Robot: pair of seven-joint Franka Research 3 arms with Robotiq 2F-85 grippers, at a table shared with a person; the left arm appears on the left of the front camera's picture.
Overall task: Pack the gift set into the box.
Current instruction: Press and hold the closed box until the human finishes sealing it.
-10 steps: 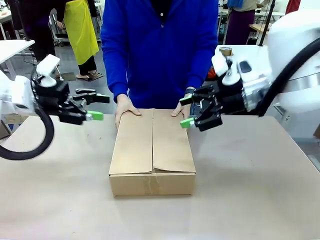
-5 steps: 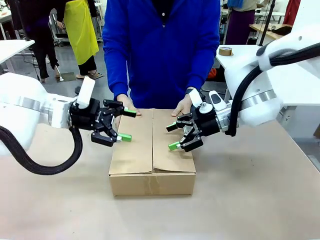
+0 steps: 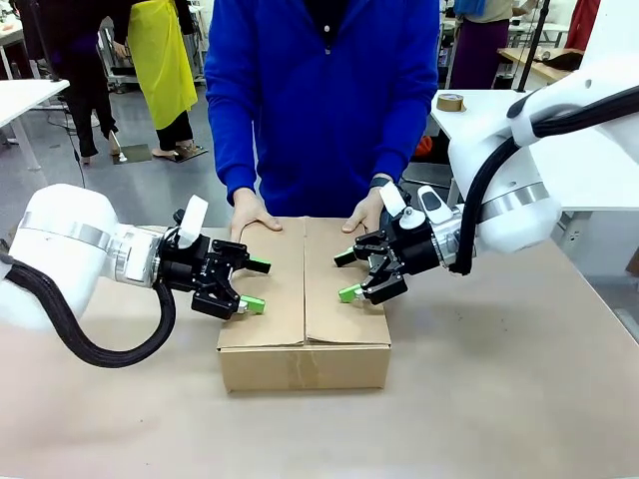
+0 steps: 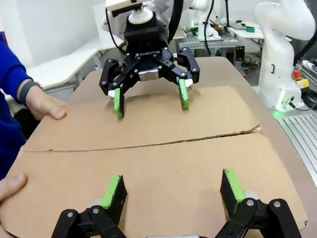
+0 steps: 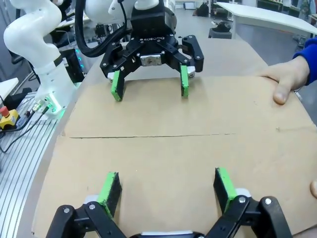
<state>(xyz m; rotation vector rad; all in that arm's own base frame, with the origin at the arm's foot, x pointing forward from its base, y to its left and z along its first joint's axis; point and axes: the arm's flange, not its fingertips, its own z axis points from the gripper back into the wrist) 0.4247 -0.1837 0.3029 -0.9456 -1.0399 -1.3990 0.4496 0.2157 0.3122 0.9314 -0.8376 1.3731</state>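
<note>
The brown box lies in the middle of the table with its top flaps folded shut. The gift set is hidden. My left gripper is open, its green pads over the box's left flap. My right gripper is open over the right flap. In the left wrist view my left gripper hovers open over the cardboard and faces the right gripper. In the right wrist view my right gripper faces the left gripper across the flaps. The person's hands press the far edge of the box.
A person in a blue sweater stands at the far side of the table. A tape roll sits on a white table behind at the right. Bare tabletop lies on both sides of the box.
Both grippers have come down and inward from beside the box to just over its closed flaps. The left arm moved down and toward the box's front edge during the last half second; the right barely shifted.
</note>
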